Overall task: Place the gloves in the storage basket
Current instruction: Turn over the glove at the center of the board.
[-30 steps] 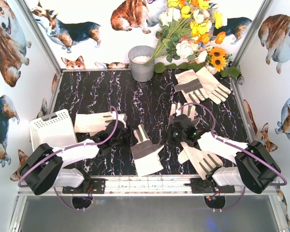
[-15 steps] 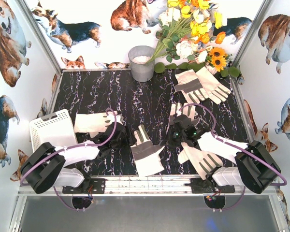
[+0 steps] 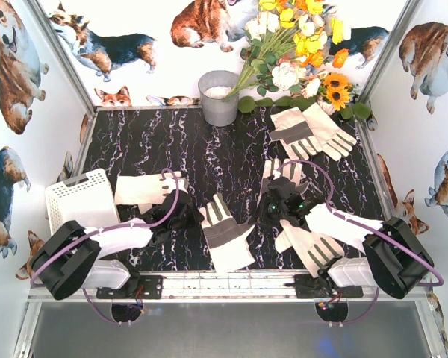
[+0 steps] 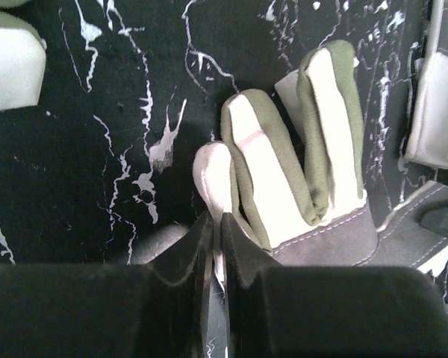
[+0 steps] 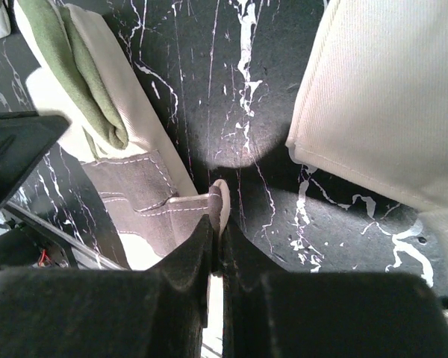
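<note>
A cream-white glove (image 3: 225,237) with grey-brown patches lies at the front middle of the black marble table. My left gripper (image 3: 196,218) is shut on one of its white fingers, as the left wrist view (image 4: 215,221) shows, with the glove (image 4: 284,201) spreading up and right. My right gripper (image 3: 263,216) is shut on the same glove's right edge (image 5: 219,195). More gloves lie by the basket (image 3: 145,188), behind the right gripper (image 3: 284,171), at front right (image 3: 313,247) and as a pair at back right (image 3: 310,133). The white lattice storage basket (image 3: 81,197) stands at the left edge.
A grey metal bucket (image 3: 219,97) stands at the back middle, with a flower bouquet (image 3: 299,45) to its right. Corgi-print walls close in the table on three sides. A metal rail (image 3: 224,282) runs along the front edge.
The left gripper has drawn slightly left and to the front, and the middle glove's fingers have shifted a little left with it. The right arm has barely moved.
</note>
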Available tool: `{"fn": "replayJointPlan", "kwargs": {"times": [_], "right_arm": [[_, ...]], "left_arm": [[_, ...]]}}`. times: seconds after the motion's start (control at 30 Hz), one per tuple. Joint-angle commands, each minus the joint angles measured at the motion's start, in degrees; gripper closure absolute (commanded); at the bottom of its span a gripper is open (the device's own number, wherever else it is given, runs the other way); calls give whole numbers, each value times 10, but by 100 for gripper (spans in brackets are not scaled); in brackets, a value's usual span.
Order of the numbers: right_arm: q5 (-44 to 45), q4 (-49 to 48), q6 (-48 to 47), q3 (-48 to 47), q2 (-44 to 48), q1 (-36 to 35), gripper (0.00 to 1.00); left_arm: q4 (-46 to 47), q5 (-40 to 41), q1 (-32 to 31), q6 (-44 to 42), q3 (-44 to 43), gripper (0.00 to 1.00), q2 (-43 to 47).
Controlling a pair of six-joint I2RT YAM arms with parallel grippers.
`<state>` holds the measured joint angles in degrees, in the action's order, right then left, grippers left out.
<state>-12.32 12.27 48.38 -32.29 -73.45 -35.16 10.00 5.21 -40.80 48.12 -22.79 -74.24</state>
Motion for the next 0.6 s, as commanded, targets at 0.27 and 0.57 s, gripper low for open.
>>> {"fn": "replayJointPlan", "kwargs": {"times": [0.27,0.57], "right_arm": [[49,122,-47,-133,113,-3,100],[86,85,-40,-66,170,-3,100]], "left_arm": [[-63,27,0,-68,-100,100,95],[-91,18,10,-91,-122,100,74]]}}
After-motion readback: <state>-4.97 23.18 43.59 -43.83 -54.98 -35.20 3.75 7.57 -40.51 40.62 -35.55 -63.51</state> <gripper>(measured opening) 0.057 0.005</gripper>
